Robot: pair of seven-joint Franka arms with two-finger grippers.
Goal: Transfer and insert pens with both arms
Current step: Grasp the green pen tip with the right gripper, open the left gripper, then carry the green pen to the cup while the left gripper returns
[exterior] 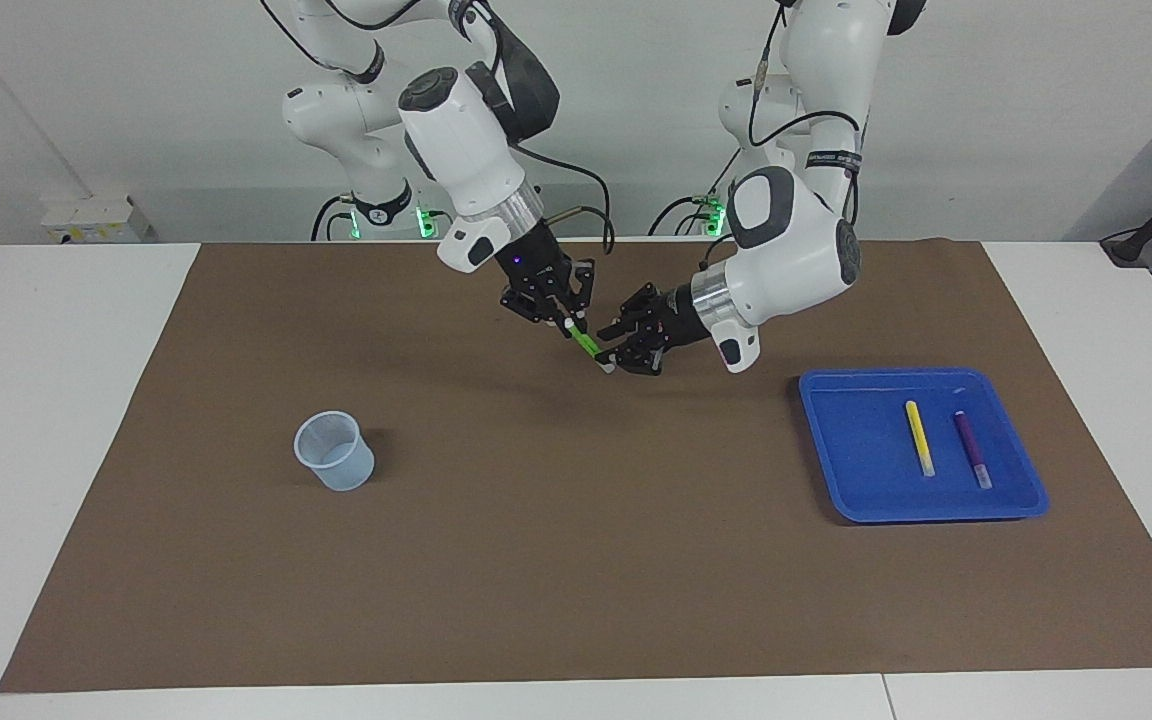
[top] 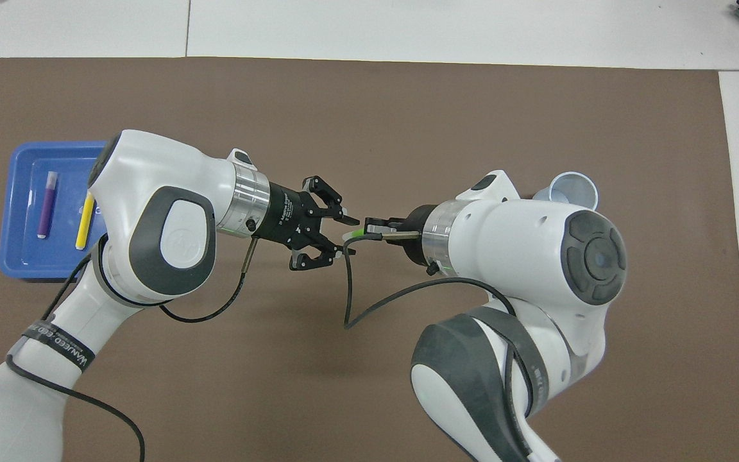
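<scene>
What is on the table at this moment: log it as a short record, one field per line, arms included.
green pen: in the air over the brown mat, gripped by the right gripper
left gripper: jaws open around the pen's lower end
yellow pen: lying in the blue tray
purple pen: in the tray, beside the yellow pen
cup: upright on the mat toward the right arm's end, no pen in it
</scene>
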